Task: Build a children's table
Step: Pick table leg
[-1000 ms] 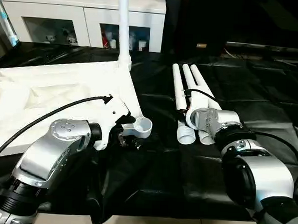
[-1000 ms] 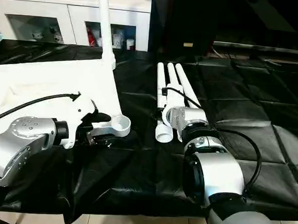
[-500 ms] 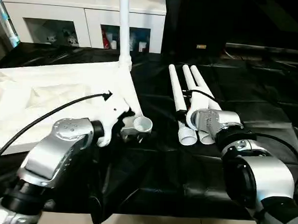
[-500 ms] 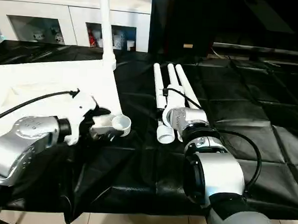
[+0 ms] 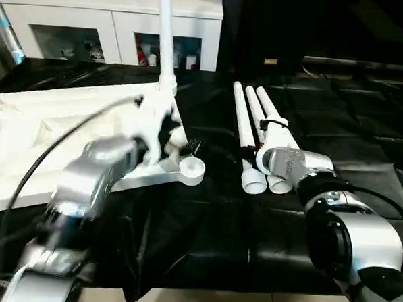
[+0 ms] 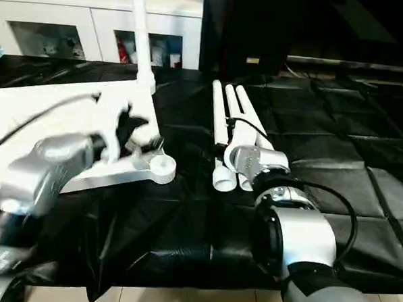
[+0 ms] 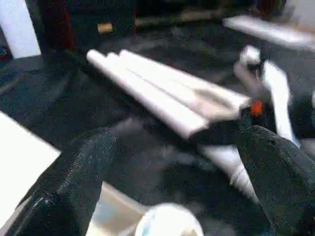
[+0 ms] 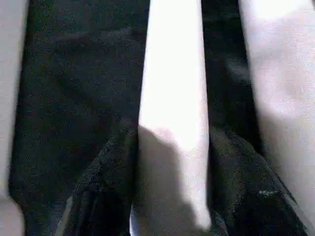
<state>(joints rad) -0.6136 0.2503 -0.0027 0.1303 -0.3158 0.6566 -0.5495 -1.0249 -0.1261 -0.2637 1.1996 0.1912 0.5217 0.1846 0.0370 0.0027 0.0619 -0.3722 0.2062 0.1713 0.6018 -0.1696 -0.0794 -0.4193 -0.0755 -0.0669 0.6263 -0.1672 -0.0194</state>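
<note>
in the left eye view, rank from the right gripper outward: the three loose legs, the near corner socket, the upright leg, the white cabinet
From the right gripper:
1. three loose legs, lying on the black cloth, the gripper on them.
2. near corner socket, to the gripper's left, on the tabletop's corner.
3. upright leg, standing in the far corner.
4. white cabinet, behind everything, far left.
</note>
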